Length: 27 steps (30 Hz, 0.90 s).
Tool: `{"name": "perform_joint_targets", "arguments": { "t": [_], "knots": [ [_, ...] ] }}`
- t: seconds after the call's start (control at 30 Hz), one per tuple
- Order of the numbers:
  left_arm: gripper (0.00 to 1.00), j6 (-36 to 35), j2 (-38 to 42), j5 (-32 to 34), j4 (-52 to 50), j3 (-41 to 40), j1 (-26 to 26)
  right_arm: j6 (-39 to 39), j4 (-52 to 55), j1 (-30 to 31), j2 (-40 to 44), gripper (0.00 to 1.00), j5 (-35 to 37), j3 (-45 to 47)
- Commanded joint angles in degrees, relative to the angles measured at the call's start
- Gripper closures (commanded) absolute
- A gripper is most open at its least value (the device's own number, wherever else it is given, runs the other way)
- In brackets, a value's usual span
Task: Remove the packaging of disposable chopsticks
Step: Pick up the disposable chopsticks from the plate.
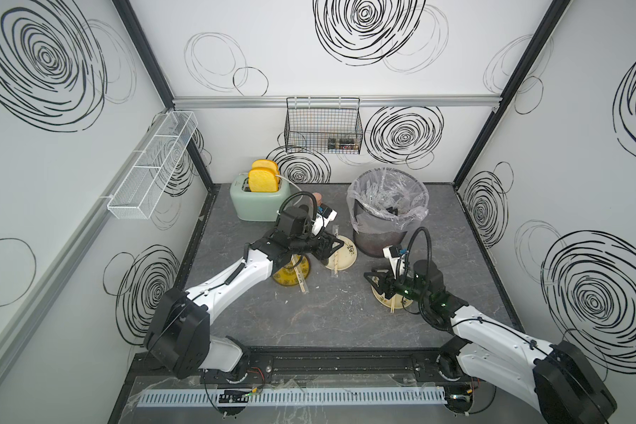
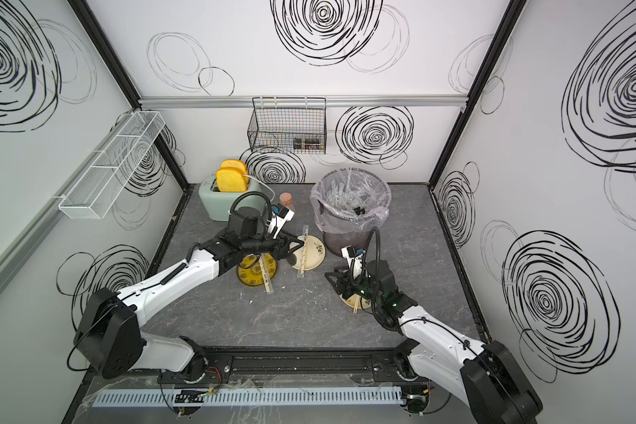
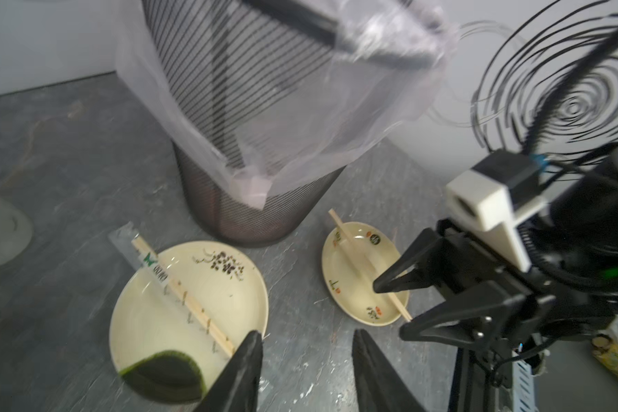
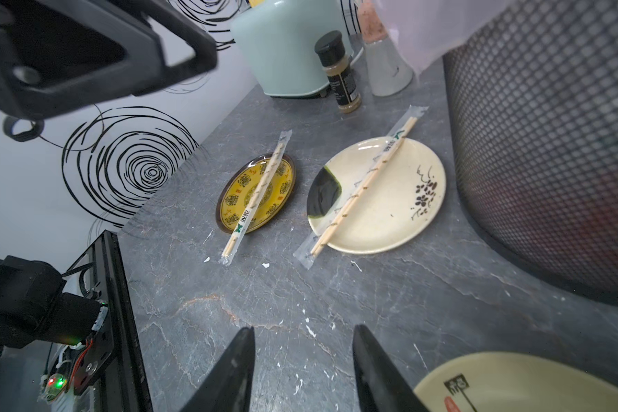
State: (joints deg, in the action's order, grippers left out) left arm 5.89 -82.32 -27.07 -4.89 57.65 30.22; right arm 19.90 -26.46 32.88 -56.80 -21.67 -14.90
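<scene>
Left gripper (image 3: 307, 339) and right gripper (image 4: 304, 331) stood open, empty; one pair (image 3: 354, 243) lay bare, sleeves (image 4: 364, 185) on cream plate (image 4: 389, 221) and yellow plate (image 4: 236, 203) unopened; second unwrapping pending, likely requiring a pinch on a sleeve end.

The first pair of chopsticks (image 4: 256, 194) is lying slanted across the yellow plate (image 4: 232, 207), tucked inside the first sleeve (image 4: 283, 138), which is clear with green print. The second pair (image 4: 364, 185) is lying across the big cream plate (image 4: 389, 221) inside the second sleeve (image 4: 304, 255), with both ends sticking out past the rim. The third pair (image 3: 346, 237) is lying bare across the small cream plate (image 3: 357, 303).
</scene>
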Motion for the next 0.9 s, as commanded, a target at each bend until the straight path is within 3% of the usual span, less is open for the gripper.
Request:
{"name": "perform_joint_targets", "arguments": {
  "t": [0.0, 0.17, 0.33, 0.53, 0.87],
  "knots": [
    [0.55, -2.8, -3.7, 10.3, -6.8, 2.6, 1.6, -1.7, -9.6, 0.7, -1.5, 0.52, -0.6, 3.0],
    [0.54, -2.4, -10.4, 19.7, -10.2, 6.6, 5.2, -3.4, -7.1, 4.2, -0.9, 0.52, 3.3, 2.2],
    [0.53, -0.7, -17.4, 23.3, -11.4, 11.4, 6.7, -5.0, -6.8, 8.0, -1.4, 0.52, 7.1, 1.9],
    [0.53, 1.1, -24.4, 24.4, -12.1, 16.2, 5.9, -6.8, -5.1, 11.5, -3.4, 0.52, 10.0, 0.1],
    [0.53, 1.2, -31.1, 24.4, -12.1, 19.7, 4.6, -6.5, -5.6, 11.9, -3.7, 0.52, 11.0, 0.2]
  ]
}}
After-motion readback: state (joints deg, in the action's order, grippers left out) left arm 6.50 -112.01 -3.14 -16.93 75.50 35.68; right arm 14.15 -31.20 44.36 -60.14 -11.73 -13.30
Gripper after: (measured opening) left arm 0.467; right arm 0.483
